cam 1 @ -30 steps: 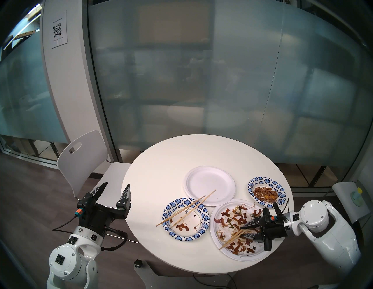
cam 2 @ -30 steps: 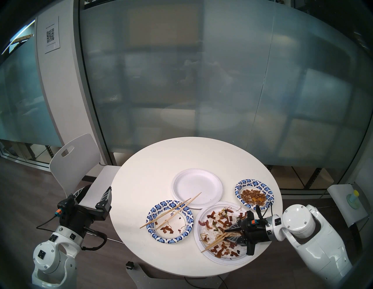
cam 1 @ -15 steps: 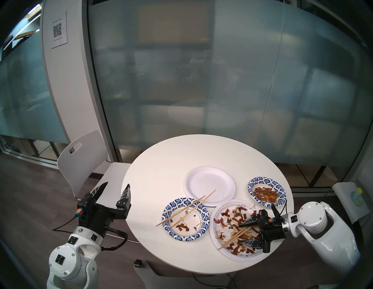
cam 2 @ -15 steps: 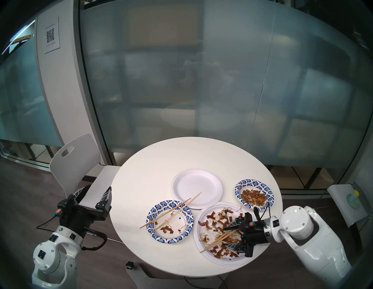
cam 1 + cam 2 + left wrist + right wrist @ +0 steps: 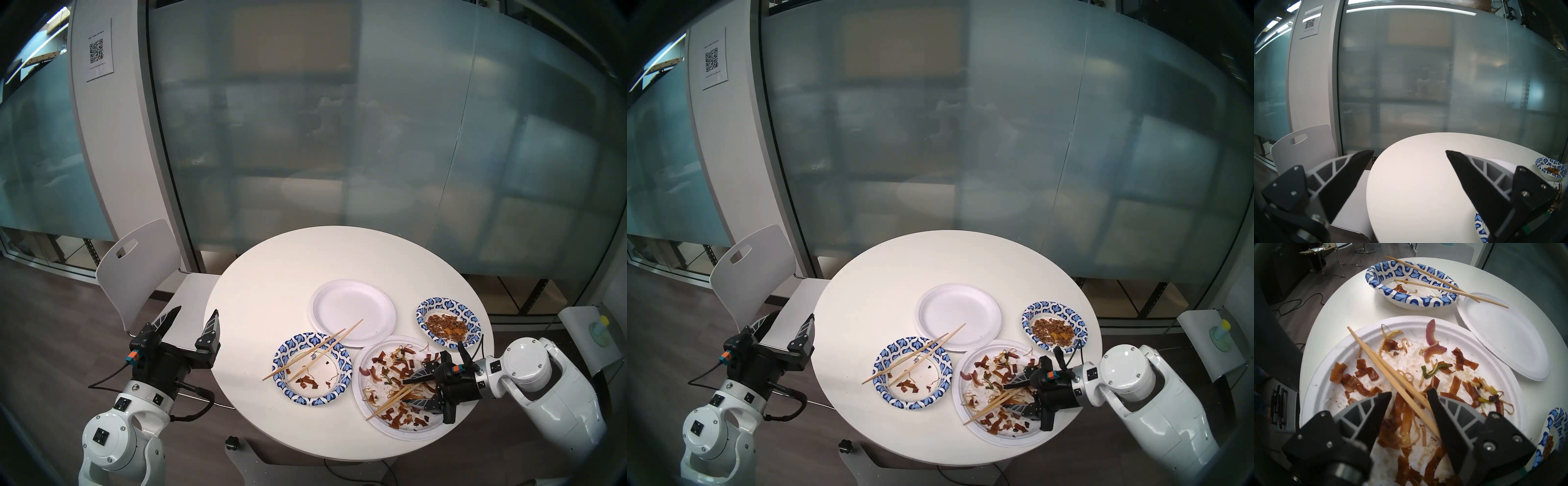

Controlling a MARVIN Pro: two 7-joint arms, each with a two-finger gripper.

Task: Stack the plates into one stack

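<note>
Four plates lie close together on the round table. A clean white plate (image 5: 353, 310) sits mid-table. A large white plate (image 5: 403, 437) smeared with food scraps is at the front right. A blue-patterned plate (image 5: 283, 349) lies front centre, and another (image 5: 441, 303) holding brown crumbs is far right. My right gripper (image 5: 404, 392) (image 5: 1410, 394) hovers low over the dirty plate, open. Its fingers straddle a pair of chopsticks (image 5: 1373, 355) lying there, and one stick touches a finger. My left gripper (image 5: 197, 310) (image 5: 1409, 151) hangs open and empty off the table's left edge.
A second pair of chopsticks (image 5: 315, 349) rests across the front patterned plate and onto the clean plate's rim. A white chair (image 5: 135, 264) stands left of the table (image 5: 288, 271). Frosted glass walls rise behind. A small stand with a yellow-capped bottle (image 5: 602, 325) is at the right.
My right gripper has closed slightly over the dirty plate, around the chopsticks. The left arm has stayed still.
</note>
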